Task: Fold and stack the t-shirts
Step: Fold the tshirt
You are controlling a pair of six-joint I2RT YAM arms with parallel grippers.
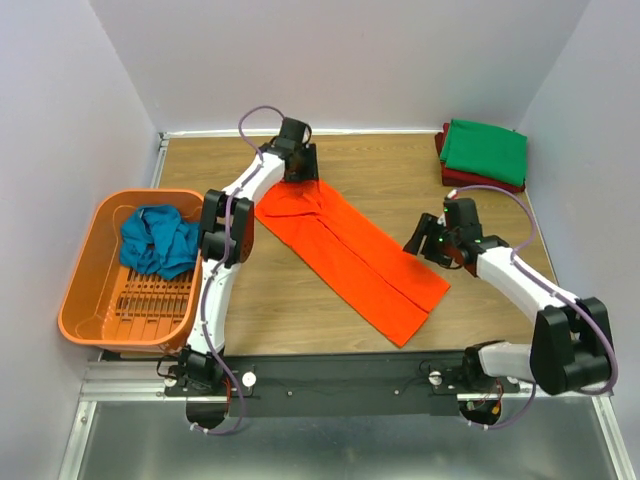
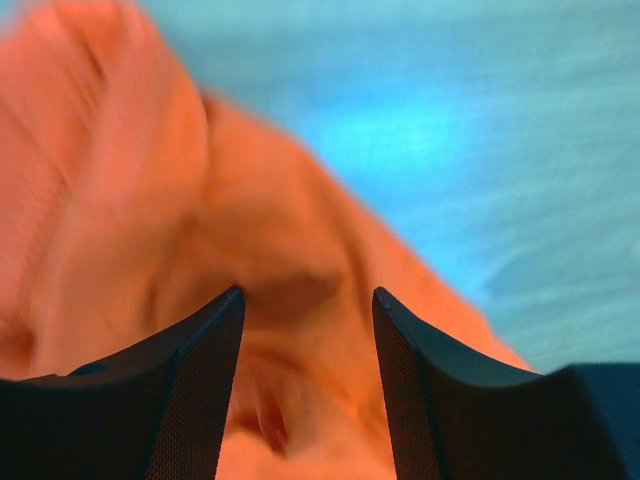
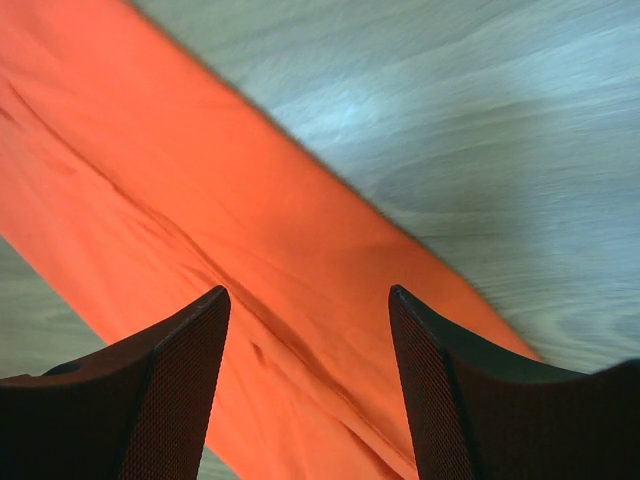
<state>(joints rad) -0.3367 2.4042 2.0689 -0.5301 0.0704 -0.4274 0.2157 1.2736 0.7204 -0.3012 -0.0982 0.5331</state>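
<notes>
Left gripper spread, orange t-shirt folded narrow

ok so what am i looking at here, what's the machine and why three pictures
These are two robot arms bolted to the near edge of a wooden table. The big picture is from a camera overhead; the other two are from a camera on each wrist, so the dark wedges are that arm's own fingers. On the table lies an orange t-shirt, folded into a long strip. A green t-shirt sits on a dark red one at the far right, and a teal-blue one lies crumpled in an orange basket. The left gripper and right gripper both stand open over the strip; neither holds anything.
</notes>
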